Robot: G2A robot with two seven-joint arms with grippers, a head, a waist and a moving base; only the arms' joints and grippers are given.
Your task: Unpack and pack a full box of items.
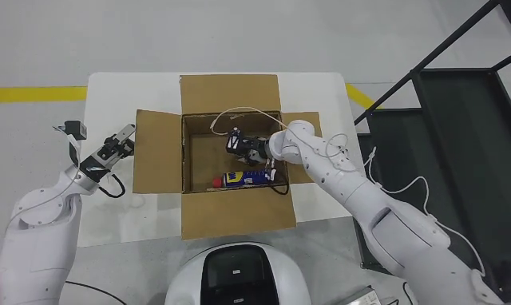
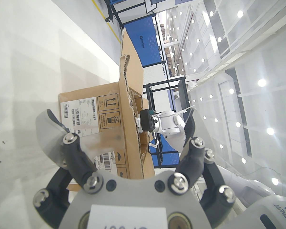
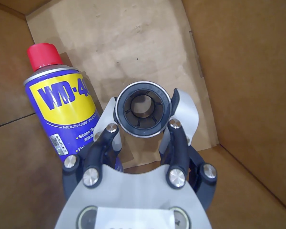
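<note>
Box [image 1: 230, 93]: over its floor the right gripper [image 3: 144, 108] has its fingers opening around a black ring [image 3: 133, 129], down low, letting it go. A can [image 3: 62, 101] lies beside it. The box stands open at centre frame on the table [image 1: 112, 97]. At its left, the left gripper [image 2: 119, 129] hangs spread and empty, clear of the flaps.
</note>
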